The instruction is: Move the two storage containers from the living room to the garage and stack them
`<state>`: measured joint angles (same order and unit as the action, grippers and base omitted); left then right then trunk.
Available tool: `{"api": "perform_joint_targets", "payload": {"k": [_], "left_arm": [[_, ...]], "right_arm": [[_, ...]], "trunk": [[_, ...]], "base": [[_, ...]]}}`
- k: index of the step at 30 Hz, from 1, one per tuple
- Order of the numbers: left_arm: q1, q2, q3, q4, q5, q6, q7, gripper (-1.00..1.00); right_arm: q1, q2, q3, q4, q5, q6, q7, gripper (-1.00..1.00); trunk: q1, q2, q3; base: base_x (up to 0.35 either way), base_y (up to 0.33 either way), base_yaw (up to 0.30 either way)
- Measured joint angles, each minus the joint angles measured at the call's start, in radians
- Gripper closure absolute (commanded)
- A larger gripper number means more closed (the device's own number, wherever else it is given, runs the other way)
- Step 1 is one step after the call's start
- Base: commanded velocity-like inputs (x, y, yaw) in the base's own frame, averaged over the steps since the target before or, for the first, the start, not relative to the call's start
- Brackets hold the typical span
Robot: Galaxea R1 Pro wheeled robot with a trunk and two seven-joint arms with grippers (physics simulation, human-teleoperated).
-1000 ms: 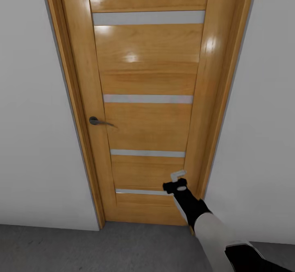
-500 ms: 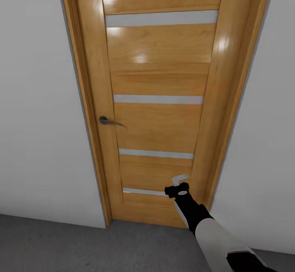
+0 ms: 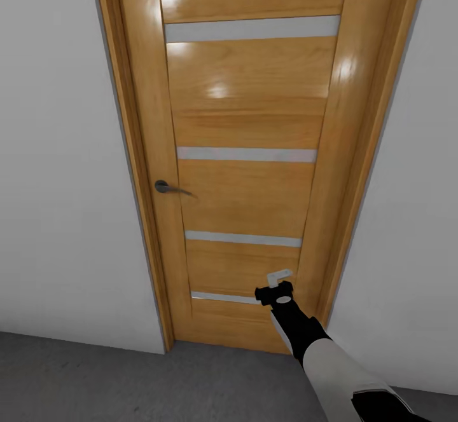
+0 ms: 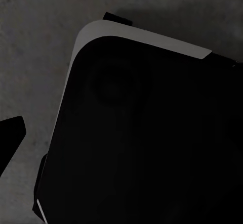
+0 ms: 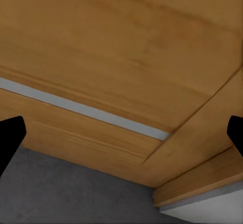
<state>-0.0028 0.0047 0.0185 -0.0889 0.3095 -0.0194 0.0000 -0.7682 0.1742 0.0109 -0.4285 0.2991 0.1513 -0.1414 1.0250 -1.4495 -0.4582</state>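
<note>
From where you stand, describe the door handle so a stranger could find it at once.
A tall glossy wooden door with pale horizontal strips fills the gap between plain white walls. The door handle sits on its left edge, a little below the second strip from the top. It is a small dark metal lever, the door's only dark fitting.

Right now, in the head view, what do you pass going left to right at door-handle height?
Pale wall → left door frame → door handle → wooden door panel → right door frame → pale wall again.

Honey-orange wood door (image 3: 248, 129) with pale grey horizontal stripes (image 3: 247, 154), dark metal handle (image 3: 166, 187); white walls (image 3: 63, 174); mottled dark grey floor (image 3: 127, 384).
</note>
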Motion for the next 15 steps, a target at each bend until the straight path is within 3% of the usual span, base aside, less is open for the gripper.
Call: {"api": "perform_joint_targets", "payload": {"k": [13, 15], "left_arm": [[0.0, 0.0, 0.0, 0.0, 0.0, 0.0, 0.0, -1.0], [0.0, 0.0, 0.0, 0.0, 0.0, 0.0, 0.0, -1.0]], "right_arm": [[0.0, 0.0, 0.0, 0.008, -0.001, -0.029, 0.0, -1.0], [0.0, 0.0, 0.0, 0.007, -0.002, -0.061, -0.003, -1.0]], "trunk": [[0.0, 0.0, 0.0], [0.0, 0.0, 0.0]], "base": [[0.0, 0.0, 0.0], [0.0, 0.0, 0.0]]}}
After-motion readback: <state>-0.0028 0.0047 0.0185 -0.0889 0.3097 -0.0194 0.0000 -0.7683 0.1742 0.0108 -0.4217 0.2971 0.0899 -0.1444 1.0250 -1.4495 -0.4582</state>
